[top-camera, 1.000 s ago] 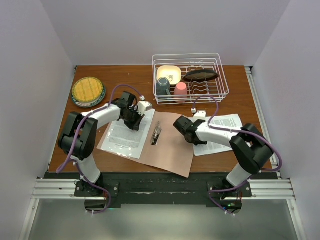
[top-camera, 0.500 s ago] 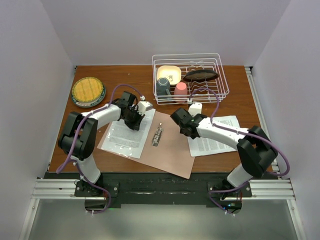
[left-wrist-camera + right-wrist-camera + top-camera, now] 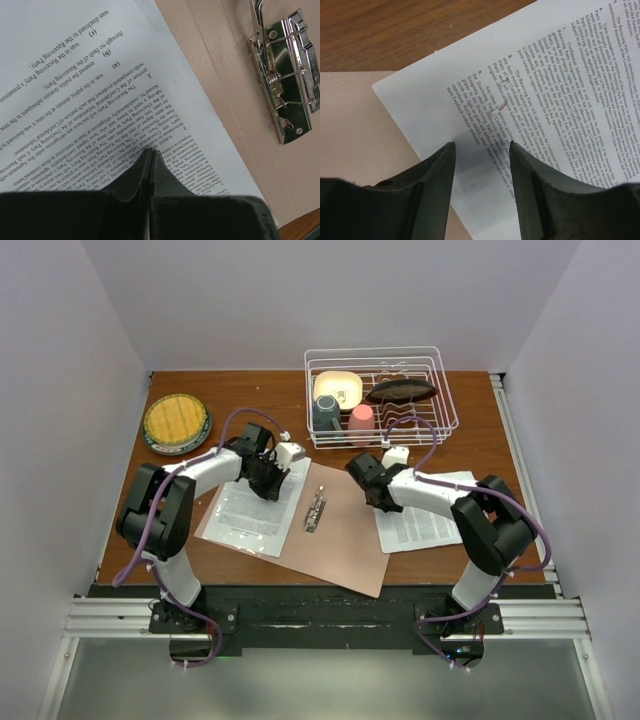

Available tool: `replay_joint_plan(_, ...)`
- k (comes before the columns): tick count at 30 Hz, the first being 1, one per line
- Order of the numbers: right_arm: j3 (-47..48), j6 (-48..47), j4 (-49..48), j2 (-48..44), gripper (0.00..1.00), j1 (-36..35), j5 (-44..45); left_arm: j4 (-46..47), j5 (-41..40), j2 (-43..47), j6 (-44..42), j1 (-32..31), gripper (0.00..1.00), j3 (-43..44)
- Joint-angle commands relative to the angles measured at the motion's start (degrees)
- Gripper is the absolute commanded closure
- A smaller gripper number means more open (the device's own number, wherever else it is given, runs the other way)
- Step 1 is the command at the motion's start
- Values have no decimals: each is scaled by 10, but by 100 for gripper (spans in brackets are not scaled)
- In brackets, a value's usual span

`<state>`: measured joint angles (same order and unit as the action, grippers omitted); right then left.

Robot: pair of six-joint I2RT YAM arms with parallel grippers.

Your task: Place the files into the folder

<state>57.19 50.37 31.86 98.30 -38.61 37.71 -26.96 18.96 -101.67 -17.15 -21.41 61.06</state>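
The salmon-pink folder [image 3: 345, 535] lies open on the table, its silver clip [image 3: 316, 510] on the spine; the clip also shows in the left wrist view [image 3: 287, 87]. One printed sheet [image 3: 250, 510] lies on the folder's left leaf. My left gripper [image 3: 268, 480] is shut, its tips [image 3: 151, 151] resting on that sheet [image 3: 100, 75]. The second sheet [image 3: 435, 515] lies on the table at the right, its left corner overlapping the folder's right leaf [image 3: 355, 130]. My right gripper [image 3: 372, 490] is open and empty, its tips [image 3: 481, 145] just above that corner of the sheet [image 3: 545, 85].
A white wire dish rack [image 3: 440, 420] with a yellow bowl, two cups and a dark dish stands at the back. A plate with a yellow round mat [image 3: 176, 422] sits at the far left. Bare wood [image 3: 395, 30] lies beyond the second sheet.
My right gripper has moved a little away from me and to the left, and the second sheet has slid slightly left onto the folder. The left arm has not moved.
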Motion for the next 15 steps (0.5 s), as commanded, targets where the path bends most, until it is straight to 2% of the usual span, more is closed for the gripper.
replay_joint_plan(1, -9, 10, -54, 6, 51, -8, -28, -10, -13, -13, -9, -3, 100, -19)
replay_joint_plan(15, -35, 20, -72, 8, 55, -130, -88, -7, -21, -7, -5, -3, 100, -21)
